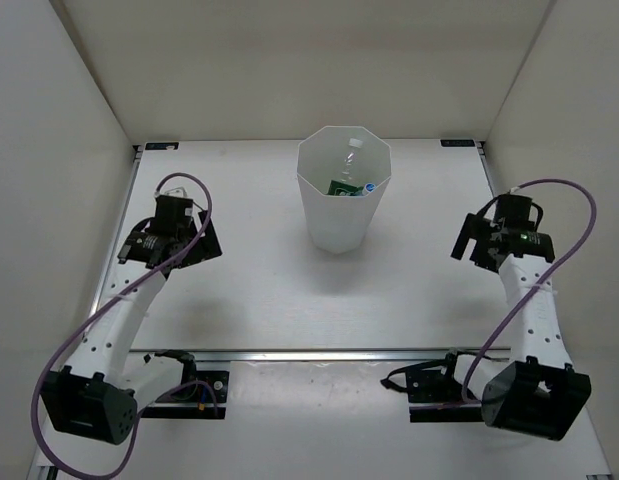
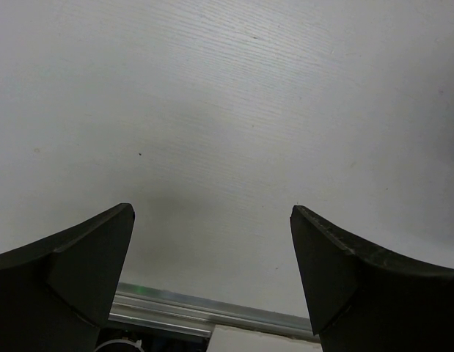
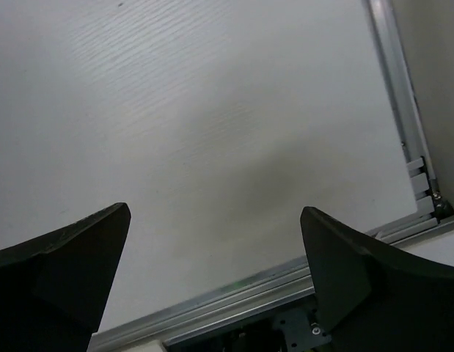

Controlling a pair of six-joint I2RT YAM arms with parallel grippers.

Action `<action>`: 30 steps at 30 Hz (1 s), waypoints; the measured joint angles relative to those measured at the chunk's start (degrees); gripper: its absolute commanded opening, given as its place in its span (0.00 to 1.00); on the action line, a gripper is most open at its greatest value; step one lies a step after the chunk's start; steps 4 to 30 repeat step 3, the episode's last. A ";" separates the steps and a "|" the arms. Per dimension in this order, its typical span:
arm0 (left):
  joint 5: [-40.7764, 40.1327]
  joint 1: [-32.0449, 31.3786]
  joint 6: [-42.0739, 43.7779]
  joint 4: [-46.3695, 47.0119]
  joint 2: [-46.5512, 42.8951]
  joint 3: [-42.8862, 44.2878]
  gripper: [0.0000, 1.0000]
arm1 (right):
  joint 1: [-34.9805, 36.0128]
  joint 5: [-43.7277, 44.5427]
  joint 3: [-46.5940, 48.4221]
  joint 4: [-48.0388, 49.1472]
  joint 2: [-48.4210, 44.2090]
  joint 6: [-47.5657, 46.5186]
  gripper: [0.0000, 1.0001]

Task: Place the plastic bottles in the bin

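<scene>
White table (image 1: 259, 300), white walls. Plastic bottles (image 1: 347, 186) lie inside the bin (image 1: 334, 228); count unclear. Left gripper (image 2: 212, 211) and right gripper (image 3: 215, 209) are spread, holding nothing, well apart from the bin. Judged: binning looks complete, so the next move calls only for parking the arms.

One bin (image 1: 339, 225), two robot arms (image 1: 124, 315). At least two plastic bottles (image 1: 351, 158) show inside; the full count is unclear.

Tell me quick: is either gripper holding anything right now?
Left gripper: open, holding nothing.
Right gripper: open, holding nothing.
</scene>
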 measured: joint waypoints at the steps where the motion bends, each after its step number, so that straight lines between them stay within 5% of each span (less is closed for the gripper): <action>1: 0.02 0.00 0.00 -0.02 0.13 0.04 0.99 | 1.22 0.00 -0.96 -1.05 -0.17 0.17 0.99; 30: 0.00 0.02 0.00 0.00 0.02 0.26 0.99 | 2.67 -0.85 -1.36 -1.64 -1.38 0.50 1.00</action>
